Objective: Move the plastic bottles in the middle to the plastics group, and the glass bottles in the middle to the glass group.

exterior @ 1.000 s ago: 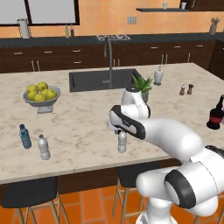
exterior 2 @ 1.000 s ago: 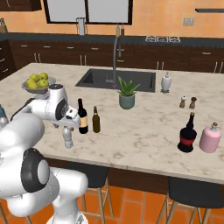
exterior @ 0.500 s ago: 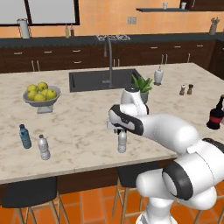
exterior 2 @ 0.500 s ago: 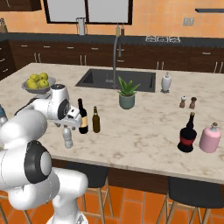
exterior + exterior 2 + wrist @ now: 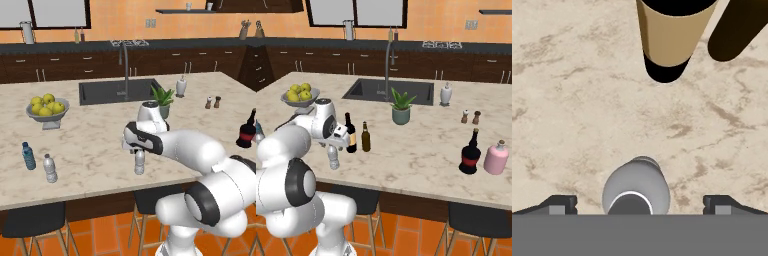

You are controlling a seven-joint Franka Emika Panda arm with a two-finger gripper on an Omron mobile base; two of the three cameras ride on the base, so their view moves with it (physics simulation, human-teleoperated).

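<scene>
On a marble kitchen island, seen from behind the robot on its right side, a small clear grey water bottle (image 5: 333, 158) stands near the front edge at the far left, directly under the white arm's gripper (image 5: 334, 145). At the water bottle's two o'clock stands a tall black wine bottle (image 5: 349, 134) with a tan label, and just right of that a slim brown-olive bottle (image 5: 365, 137). Far to the right, at three o'clock, is a round dark bottle with a red band (image 5: 470, 153). Looking down from the hand, the water bottle's cap sits between two widely spread fingertips (image 5: 559, 204), which are apart from it on either side. The bottle is probably light, thin-walled and slippery, and likely to tip, so gripping the body just below the cap seems safest.
</scene>
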